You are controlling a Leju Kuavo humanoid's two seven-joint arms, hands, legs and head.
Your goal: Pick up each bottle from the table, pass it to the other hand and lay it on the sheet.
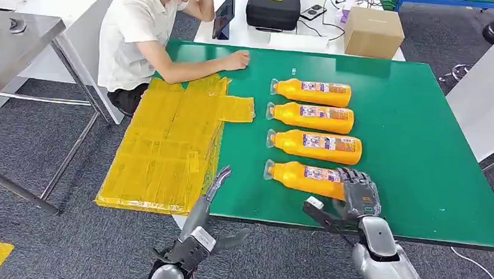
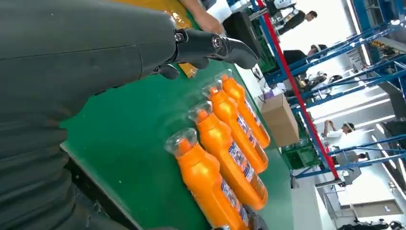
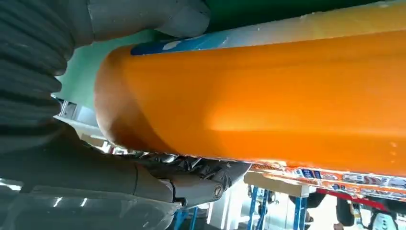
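Lying in a row on the green felt surface (image 1: 411, 151): four orange plastic bottles; right hand (image 1: 358, 192) grasping the nearest orange bottle (image 1: 302, 176) at the near edge, left hand (image 1: 213, 194) hovering released beside the yellow plastic sheet (image 1: 163, 149).

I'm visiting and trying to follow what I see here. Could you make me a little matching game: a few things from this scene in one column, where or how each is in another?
Things:
1. right hand
2. left hand
3. yellow sheet
4. cardboard box

States:
A. on the white table beyond the green table
B. open, holding nothing, near the table's front edge
C. spread over the green table's left edge
D. wrapped around the base of the nearest bottle

Pairs: 1-D, 2-B, 3-C, 4-A
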